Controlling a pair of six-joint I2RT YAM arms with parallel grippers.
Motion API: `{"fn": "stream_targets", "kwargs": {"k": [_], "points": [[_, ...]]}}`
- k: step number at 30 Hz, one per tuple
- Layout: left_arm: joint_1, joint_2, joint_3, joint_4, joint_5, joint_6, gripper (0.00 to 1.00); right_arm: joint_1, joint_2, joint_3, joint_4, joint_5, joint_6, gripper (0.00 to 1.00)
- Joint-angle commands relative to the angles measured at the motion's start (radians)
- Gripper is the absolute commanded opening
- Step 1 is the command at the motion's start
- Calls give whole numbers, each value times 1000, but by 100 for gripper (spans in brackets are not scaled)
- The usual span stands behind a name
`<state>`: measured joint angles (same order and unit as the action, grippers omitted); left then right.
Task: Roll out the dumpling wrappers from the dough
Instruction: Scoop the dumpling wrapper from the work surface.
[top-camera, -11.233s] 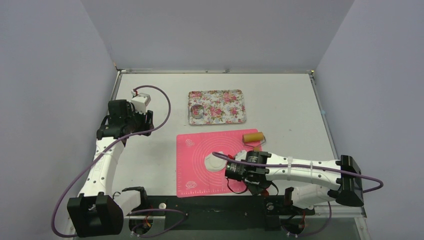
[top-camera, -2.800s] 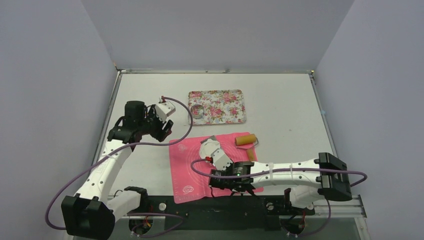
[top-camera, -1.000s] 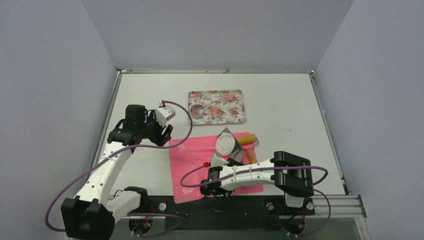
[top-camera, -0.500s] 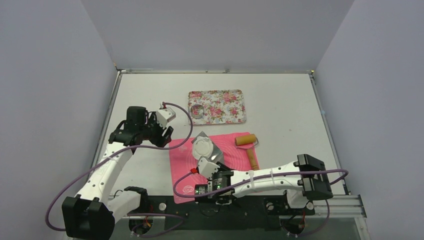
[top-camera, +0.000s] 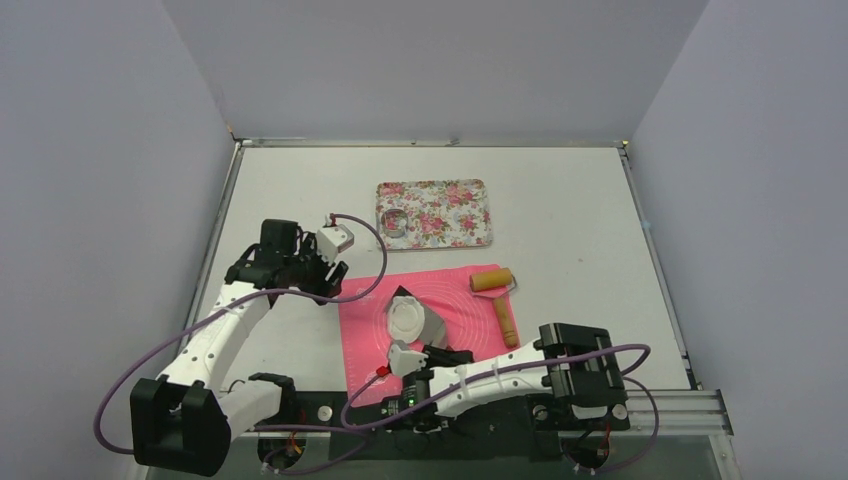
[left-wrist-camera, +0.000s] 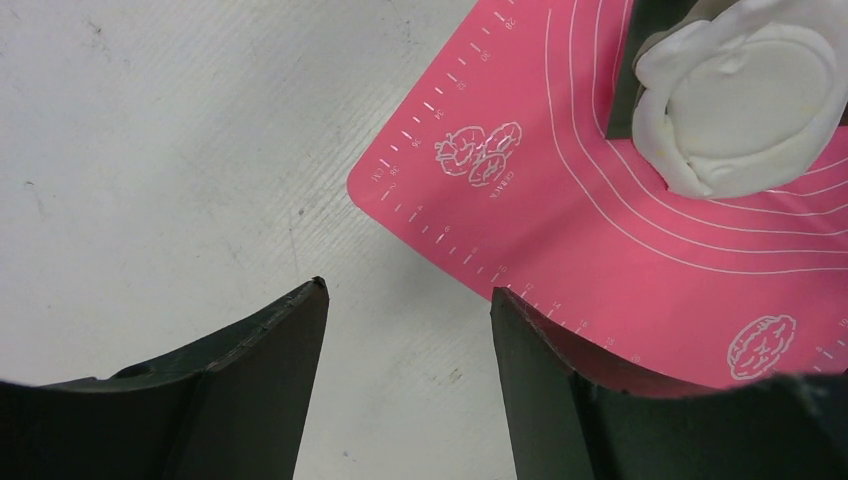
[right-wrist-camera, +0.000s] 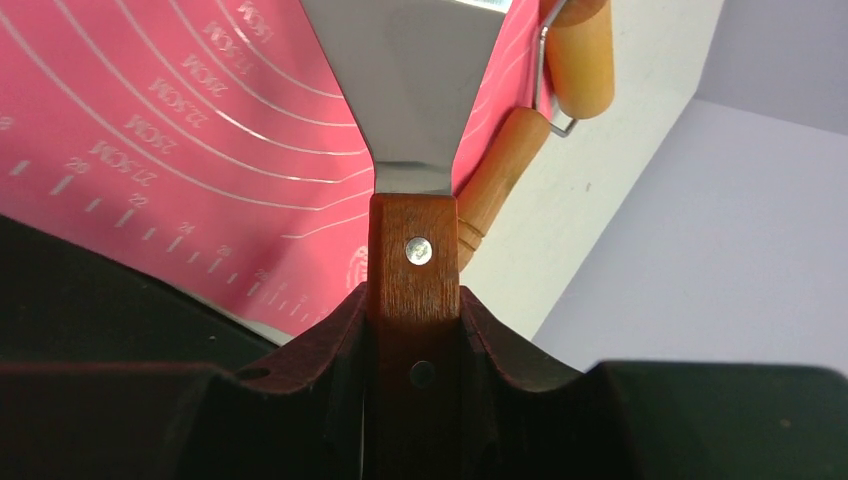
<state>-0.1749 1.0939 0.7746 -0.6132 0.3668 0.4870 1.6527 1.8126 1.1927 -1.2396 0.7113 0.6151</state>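
The wooden-handled metal spatula is clamped in the right gripper, and the soft white lump of dough is seen lying on its blade, over the pink silicone mat. The left gripper is held wide apart, empty, just beside the mat's corner.

A pale grey, lightly scuffed table sits boxed in by plain lavender walls — back, left and right — under soft, even light. A metal strip, possibly a rail, lines its far edge.

Pink mat, white rings; floral tray; white dough; roller seemingly tan.
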Motion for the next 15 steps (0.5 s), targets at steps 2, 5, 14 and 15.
{"fn": "stream_targets", "kwargs": {"k": [2,5,14,15], "points": [[2,-25,31,17,9,16,59,-34,40,-18,-97,126,60,0],[2,-35,33,13,8,16,59,-51,64,-34,-124,139,93,0],[2,-33,39,13,22,8,59,-125,-12,-13,-208,216,201,0],[1,-31,42,13,24,8,59,-131,-24,-8,-210,220,205,0]]}}
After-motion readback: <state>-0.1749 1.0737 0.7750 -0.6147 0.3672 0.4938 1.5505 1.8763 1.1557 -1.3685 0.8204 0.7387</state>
